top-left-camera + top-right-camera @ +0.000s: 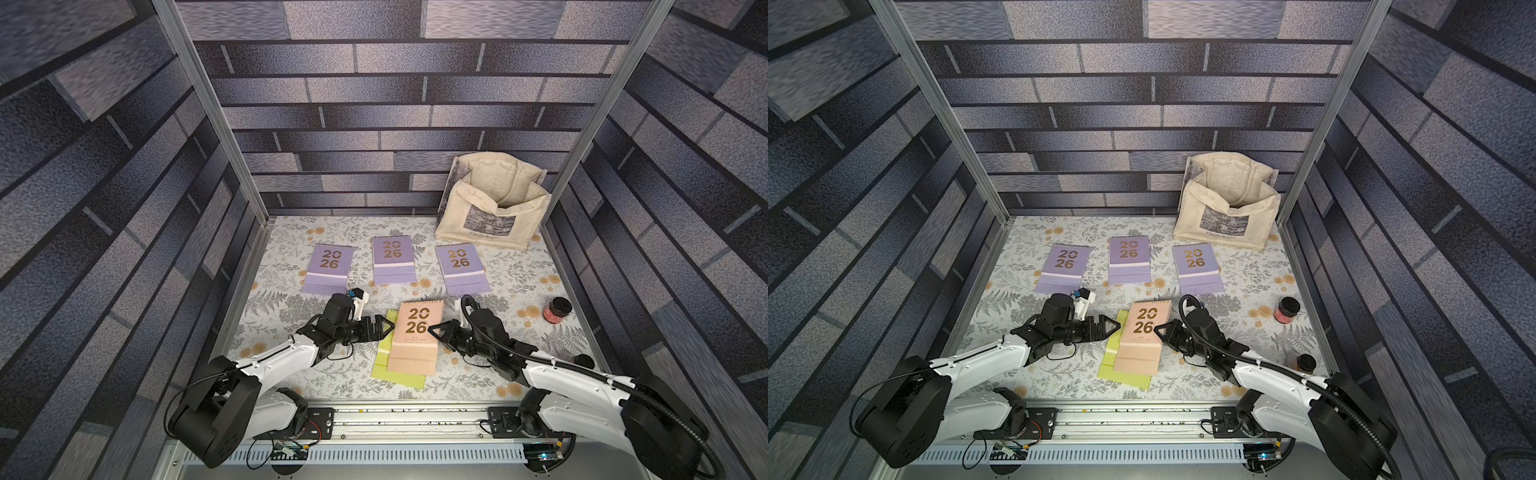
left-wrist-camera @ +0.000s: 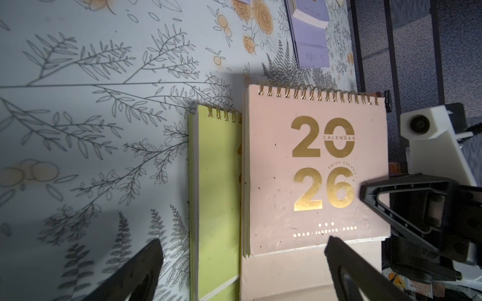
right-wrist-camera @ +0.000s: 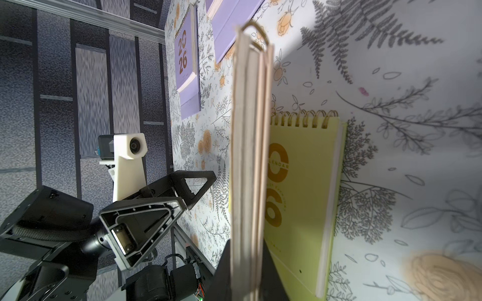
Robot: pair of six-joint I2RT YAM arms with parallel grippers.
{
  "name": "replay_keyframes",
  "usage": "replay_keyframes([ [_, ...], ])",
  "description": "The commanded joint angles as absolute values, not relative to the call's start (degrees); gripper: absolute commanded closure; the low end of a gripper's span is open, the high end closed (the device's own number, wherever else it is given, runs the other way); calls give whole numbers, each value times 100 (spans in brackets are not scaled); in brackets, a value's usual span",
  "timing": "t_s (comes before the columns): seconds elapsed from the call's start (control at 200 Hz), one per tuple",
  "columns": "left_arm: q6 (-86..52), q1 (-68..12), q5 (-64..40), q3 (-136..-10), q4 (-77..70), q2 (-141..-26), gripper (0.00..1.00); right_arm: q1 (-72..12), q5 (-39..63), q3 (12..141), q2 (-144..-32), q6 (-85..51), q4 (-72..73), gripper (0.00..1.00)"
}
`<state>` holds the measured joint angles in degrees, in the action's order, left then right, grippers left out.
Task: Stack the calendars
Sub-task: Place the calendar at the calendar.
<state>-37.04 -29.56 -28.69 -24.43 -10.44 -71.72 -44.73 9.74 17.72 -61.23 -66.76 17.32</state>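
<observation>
Farthest left, at the back of the floral table [image 1: 478,374], the left lavender calendar [image 1: 328,268] lies flat, its spiral away from the robot. In front of it the left gripper [image 1: 386,327] hangs empty, fingers spread wide, just at the left edge of the yellow-green calendar [image 1: 395,376], which lies on the table with its long axis running front to back. Behind it sits the middle lavender calendar [image 1: 392,259]. The peach calendar [image 1: 415,340] lies over the yellow-green one on nearly the same axis, spirals both at the far end, but shifted toward the robot's right, so a strip of green shows along its left side and at the near end. Whether the two covers touch I cannot tell. The right gripper [image 1: 432,328] is clamped on the peach calendar's right edge about halfway along, and the right wrist view shows the pages edge-on between its fingers. My reading: the coming move turns on that sideways offset, so the peach one needs to go leftward to square up, and the right arm already has it. Further right are the right lavender calendar [image 1: 461,268], the cream tote bag [image 1: 490,216] and a red jar [image 1: 557,309]
</observation>
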Motion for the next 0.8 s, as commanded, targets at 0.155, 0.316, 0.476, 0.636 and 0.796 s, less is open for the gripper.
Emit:
replay_keyframes([
  [0.155, -3535, -2926, -3103, -2566, -1458, -7488, 0, -4756, 794, 1663, -6515, -6970, 2562, 100],
  [0.316, -3521, -2900, -3204, -2641, -1498, -7609, 0, -4840, 773, 1629, -6912, -7090, 2986, 100],
  [0.476, -3543, -2900, -3226, -2604, -1547, -7629, 0, -4881, 839, 1713, -7198, -7071, 3110, 100],
  [0.636, -3556, -2900, -3219, -2604, -1565, -7629, 0, -4913, 870, 1672, -7373, -7109, 3216, 100],
  [0.796, -3559, -2900, -3226, -2611, -1573, -7638, 0, -4948, 820, 1538, -7297, -7141, 3183, 100],
])
